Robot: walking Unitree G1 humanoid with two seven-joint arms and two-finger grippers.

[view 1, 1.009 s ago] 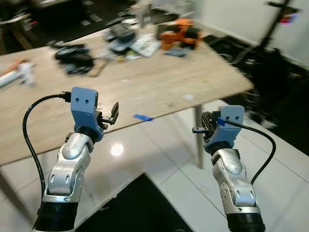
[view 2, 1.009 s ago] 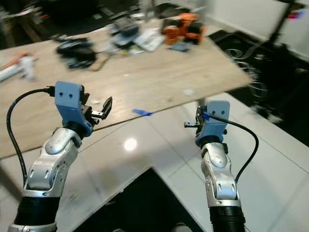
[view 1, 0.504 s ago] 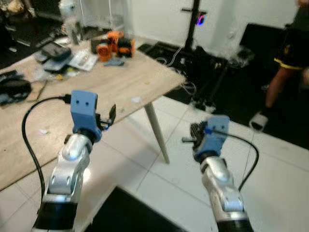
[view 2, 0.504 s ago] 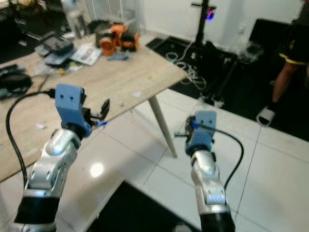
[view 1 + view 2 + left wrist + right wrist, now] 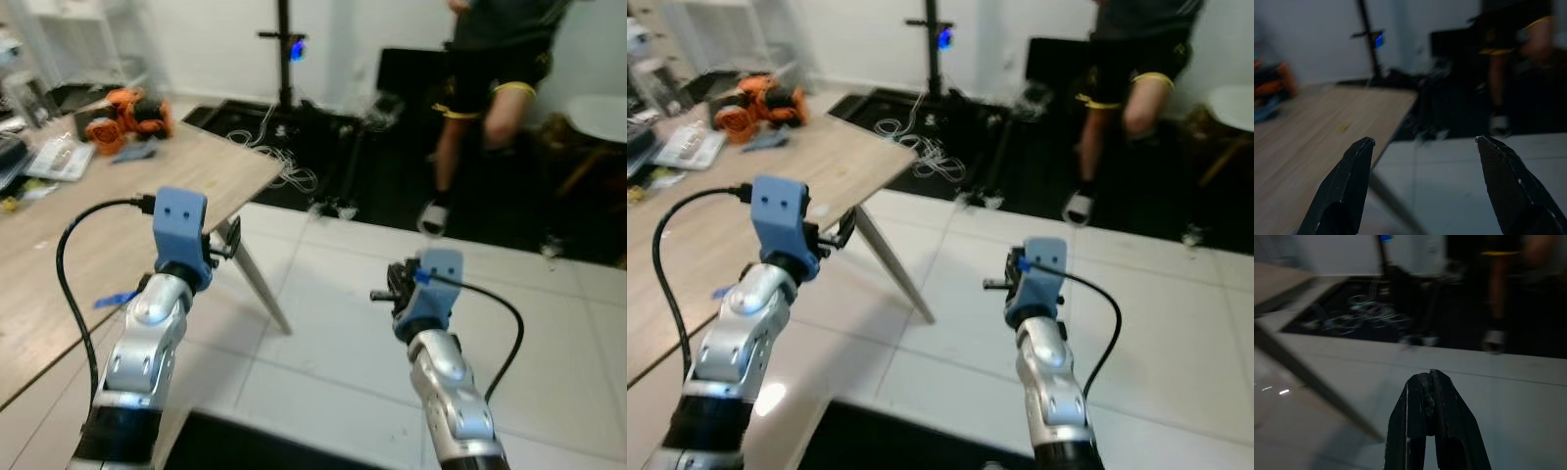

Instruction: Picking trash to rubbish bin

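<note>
Both arms raised over white floor tiles; wooden table at left, person standing beyond

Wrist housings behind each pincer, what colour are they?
Blue, on both the left housing and the right housing; clearest in the left eye view.

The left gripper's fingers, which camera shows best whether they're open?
The left wrist view: the left gripper has both black fingers wide apart, holding nothing. The eye views show them small, beside the wooden table.

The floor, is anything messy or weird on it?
Yes. A tangle of white cables lies loose on the dark mat past the table corner, near a person's foot. It looks like a tripping spot.
</note>
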